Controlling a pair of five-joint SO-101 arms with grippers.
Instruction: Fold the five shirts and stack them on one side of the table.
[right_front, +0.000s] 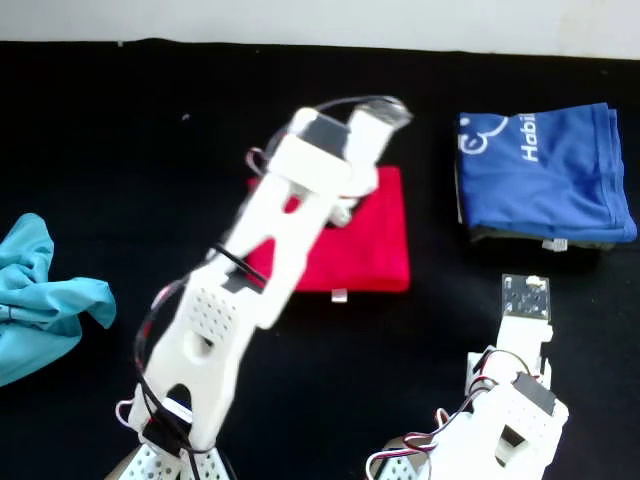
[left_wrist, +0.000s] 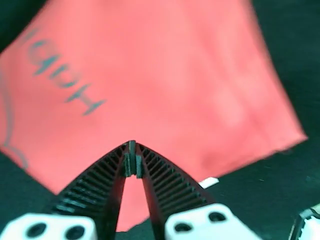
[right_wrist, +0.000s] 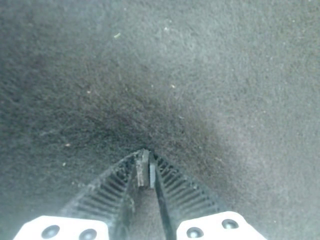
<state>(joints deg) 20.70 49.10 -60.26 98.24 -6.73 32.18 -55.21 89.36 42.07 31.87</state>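
While the left gripper hangs over the folded red shirt, ribbed fingers pressed together on nothing, the shirt lies flat on the black table. In the high view the left arm crosses the red shirt and hides its left part. Right of the red shirt, well apart from it, a folded blue shirt rests on something dark; only a thin edge of that shows, too little to identify. Far left of the red shirt, a crumpled teal shirt is cut off by the frame. The right arm, right of the red shirt and nearer the camera, is cut off below. The right gripper is likewise closed and empty, over bare black cloth.
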